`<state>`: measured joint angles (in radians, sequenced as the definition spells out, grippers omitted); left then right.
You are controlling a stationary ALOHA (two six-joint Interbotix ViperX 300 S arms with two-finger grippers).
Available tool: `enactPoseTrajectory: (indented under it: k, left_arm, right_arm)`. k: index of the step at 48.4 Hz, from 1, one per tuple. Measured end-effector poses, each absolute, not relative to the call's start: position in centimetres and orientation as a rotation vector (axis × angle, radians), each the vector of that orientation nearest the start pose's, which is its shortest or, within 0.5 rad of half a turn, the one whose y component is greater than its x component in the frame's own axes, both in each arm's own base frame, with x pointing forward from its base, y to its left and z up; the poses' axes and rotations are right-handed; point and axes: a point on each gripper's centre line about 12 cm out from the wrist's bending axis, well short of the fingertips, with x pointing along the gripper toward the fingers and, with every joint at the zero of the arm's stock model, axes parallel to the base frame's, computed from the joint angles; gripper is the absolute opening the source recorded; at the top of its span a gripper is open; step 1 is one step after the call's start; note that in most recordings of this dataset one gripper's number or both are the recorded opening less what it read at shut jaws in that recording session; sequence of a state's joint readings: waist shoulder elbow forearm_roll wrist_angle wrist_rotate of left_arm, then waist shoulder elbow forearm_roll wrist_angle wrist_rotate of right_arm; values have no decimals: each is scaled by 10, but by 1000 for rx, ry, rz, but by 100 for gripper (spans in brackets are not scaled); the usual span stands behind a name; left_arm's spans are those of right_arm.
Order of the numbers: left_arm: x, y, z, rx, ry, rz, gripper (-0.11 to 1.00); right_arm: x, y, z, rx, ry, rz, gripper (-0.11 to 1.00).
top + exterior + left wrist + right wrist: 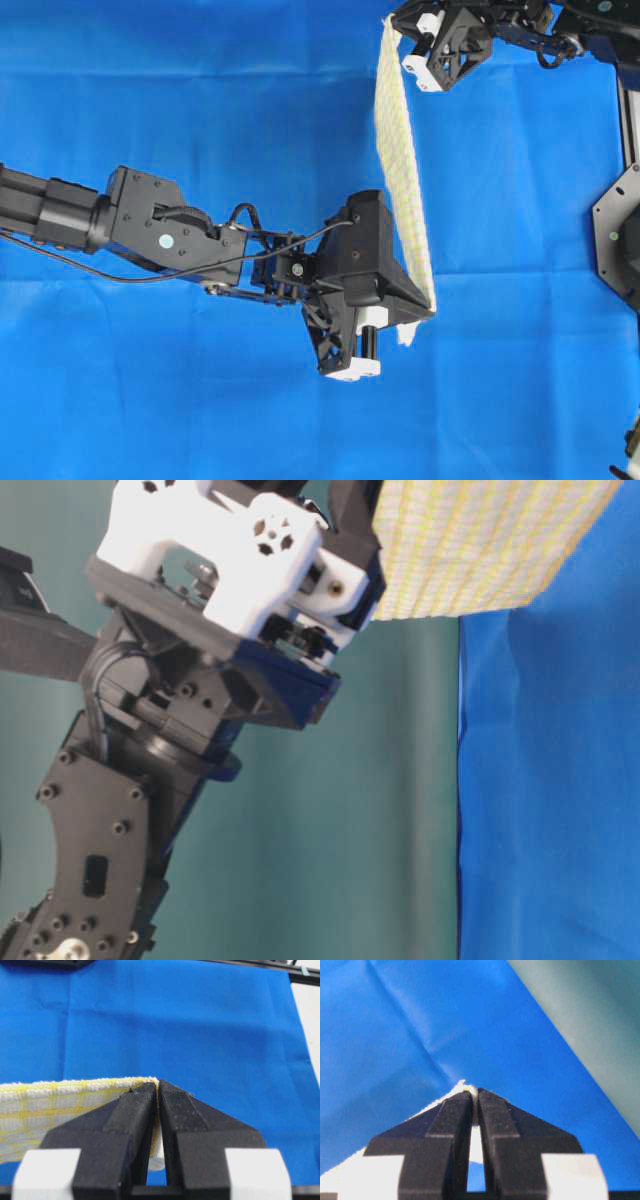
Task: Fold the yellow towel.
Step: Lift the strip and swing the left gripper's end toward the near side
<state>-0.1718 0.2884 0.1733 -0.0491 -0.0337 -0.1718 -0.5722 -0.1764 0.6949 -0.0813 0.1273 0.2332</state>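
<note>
The yellow towel (pixel 403 170) reads as woven cloth, white with fine yellow checks, and up close in the left wrist view its top hem looks nubbly and looped like terry, quite matt. The blue cloth (pixel 200 110) under everything is a thin smooth fabric, matt with a faint sheen, marked by soft creases and fold lines. The left gripper (pixel 158 1091) has black fingers of finely grained, matt plastic pinched onto the towel's edge, with smooth white plastic blocks behind them. The right gripper (pixel 474 1094) shows the same dark textured fingers. The arm links look like black matt metal or plastic plates studded with small screws.
</note>
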Motion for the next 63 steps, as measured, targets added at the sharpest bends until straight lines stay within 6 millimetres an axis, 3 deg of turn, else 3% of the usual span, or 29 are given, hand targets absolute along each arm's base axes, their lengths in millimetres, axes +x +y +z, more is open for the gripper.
enactPoseTrajectory:
  k: [11,27,37,54,63]
  left_arm:
    - [513,-90,195,-176,480,-116,2]
    - [500,-92,172,-169,514,-119,2]
    - [485,-94,163,-162,540,-125,2]
    - [441,-93,160,-166,531,-137,2]
    - [432,-92,156,-164,530,-139,2]
  right_arm:
    - [297,-194,199,332,579,-611,3]
    - [302,-194,187,334,591,-603,3]
    - [319,-192,183,327,599,-574,3]
    - [358,-192,172,315,620,-527,3]
    - [371,-191,166,308,637,-511,3]
